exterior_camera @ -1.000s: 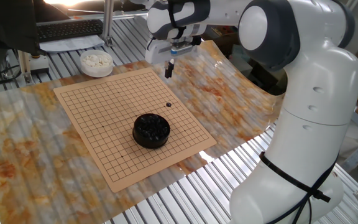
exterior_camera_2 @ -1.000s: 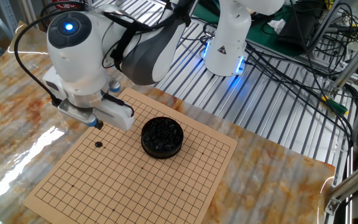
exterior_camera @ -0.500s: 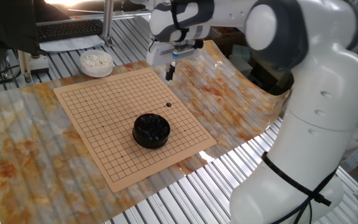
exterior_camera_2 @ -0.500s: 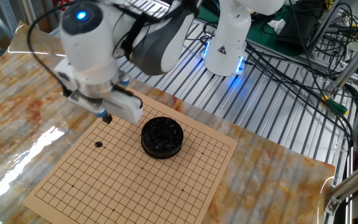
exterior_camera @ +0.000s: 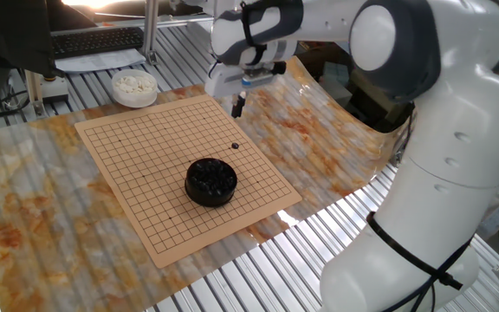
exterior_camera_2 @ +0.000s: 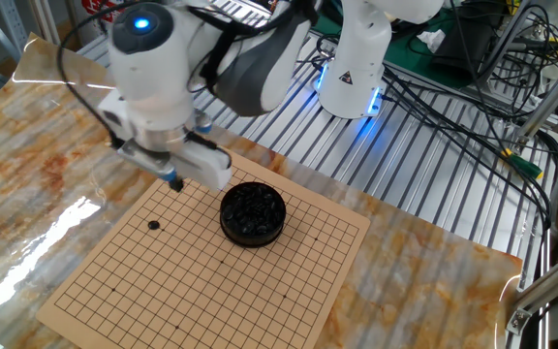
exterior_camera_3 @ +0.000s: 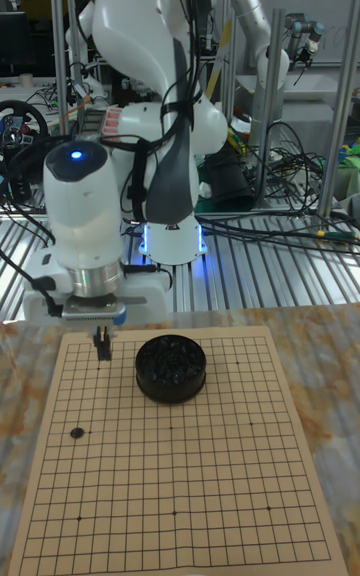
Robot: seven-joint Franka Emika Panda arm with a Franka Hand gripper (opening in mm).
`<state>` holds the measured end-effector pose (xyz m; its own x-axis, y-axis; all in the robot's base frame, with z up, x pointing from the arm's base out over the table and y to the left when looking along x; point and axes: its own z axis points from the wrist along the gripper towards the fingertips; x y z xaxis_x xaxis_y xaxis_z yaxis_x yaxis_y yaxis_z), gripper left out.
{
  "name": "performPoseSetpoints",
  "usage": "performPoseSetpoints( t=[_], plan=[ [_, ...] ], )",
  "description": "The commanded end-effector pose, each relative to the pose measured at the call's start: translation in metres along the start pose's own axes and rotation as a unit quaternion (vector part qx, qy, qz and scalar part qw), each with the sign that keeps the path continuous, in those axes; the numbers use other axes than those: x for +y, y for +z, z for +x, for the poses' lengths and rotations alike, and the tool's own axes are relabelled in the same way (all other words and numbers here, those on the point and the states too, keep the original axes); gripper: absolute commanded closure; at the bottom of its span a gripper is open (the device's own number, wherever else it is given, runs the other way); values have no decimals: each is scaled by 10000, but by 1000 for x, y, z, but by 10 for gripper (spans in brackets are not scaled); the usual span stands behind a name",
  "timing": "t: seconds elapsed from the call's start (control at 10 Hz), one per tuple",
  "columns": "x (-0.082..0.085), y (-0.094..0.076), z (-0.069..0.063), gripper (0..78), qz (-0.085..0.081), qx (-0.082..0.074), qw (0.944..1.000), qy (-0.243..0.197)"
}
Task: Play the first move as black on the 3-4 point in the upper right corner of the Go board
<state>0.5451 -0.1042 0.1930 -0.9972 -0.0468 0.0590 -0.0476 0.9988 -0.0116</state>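
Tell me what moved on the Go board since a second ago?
Only the arm moved. The gripper slid sideways above the Go board, away from the lone black stone and toward the black bowl. Nothing was picked up or dropped. The stone, the bowl and the white stones' bowl stayed put.

One fixed view looks down from beside the robot's base, across the Go board (exterior_camera: 184, 170) toward a keyboard at the far edge. The other fixed view looks down from the opposite side, facing the base, board (exterior_camera_2: 206, 273) nearest. The tall fixed view stands low and close at the board's (exterior_camera_3: 175, 466) edge, facing the robot head-on. All three share the board.
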Motion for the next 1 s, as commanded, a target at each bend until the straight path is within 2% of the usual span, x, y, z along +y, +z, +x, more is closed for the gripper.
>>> performPoseSetpoints(
  t=[0.1, 0.2, 0.3, 0.4, 0.5, 0.7, 0.8, 1.0],
  plan=[
    [11, 8, 16, 764, -209, -225, 9994, 165],
    [10, 7, 15, 764, -453, -170, 9983, 320],
    [10, 7, 15, 764, -453, -170, 9983, 320],
    [13, -1, 13, 764, -544, -30, 9973, 501],
    [19, -11, 11, 764, -467, 57, 9971, 597],
    [29, -33, 9, 764, -95, 116, 9982, 573],
    [29, -33, 9, 764, -95, 116, 9982, 573],
    [37, -58, 10, 764, -55, 115, 9987, 492]
  ],
)
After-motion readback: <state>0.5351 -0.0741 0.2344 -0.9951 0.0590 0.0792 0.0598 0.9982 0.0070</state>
